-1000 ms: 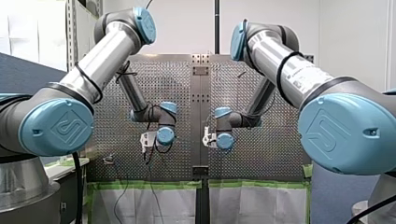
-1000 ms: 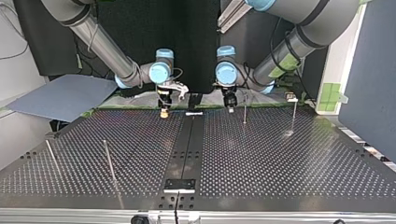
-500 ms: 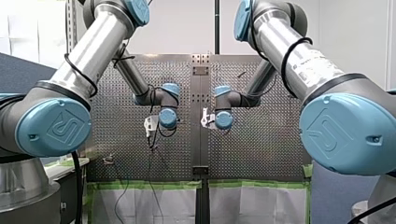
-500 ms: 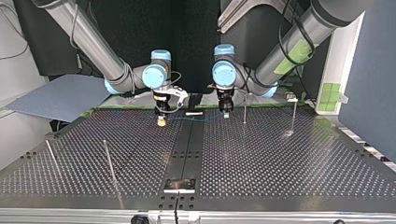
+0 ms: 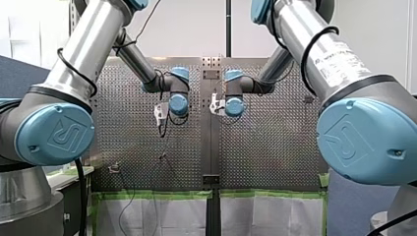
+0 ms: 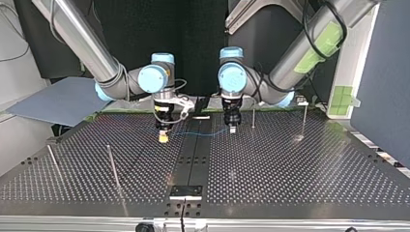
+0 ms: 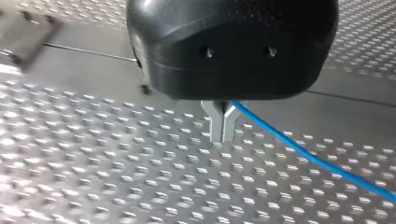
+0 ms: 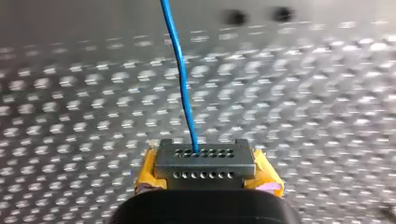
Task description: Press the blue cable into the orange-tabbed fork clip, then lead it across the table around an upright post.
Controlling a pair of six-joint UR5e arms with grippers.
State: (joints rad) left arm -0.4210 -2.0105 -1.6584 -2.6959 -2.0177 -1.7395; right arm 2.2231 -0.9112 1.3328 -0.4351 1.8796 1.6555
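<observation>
While both arms hang over the perforated metal table (image 6: 290, 164), the thin blue cable (image 6: 198, 134) runs between my two grippers, over the middle seam toward the top view's far side. My left gripper (image 7: 223, 137), the black one with slim metal fingers (image 7: 217, 123), is pinched closed on the cable, which trails off to one side. My right gripper (image 8: 205, 156), with its yellow pads (image 8: 145, 173), is clamped on a grey block with holes, which the cable runs to, and the nearest thin upright metal post (image 6: 253, 116) stands just beside my left gripper, apart from the cable as far as I can tell.
</observation>
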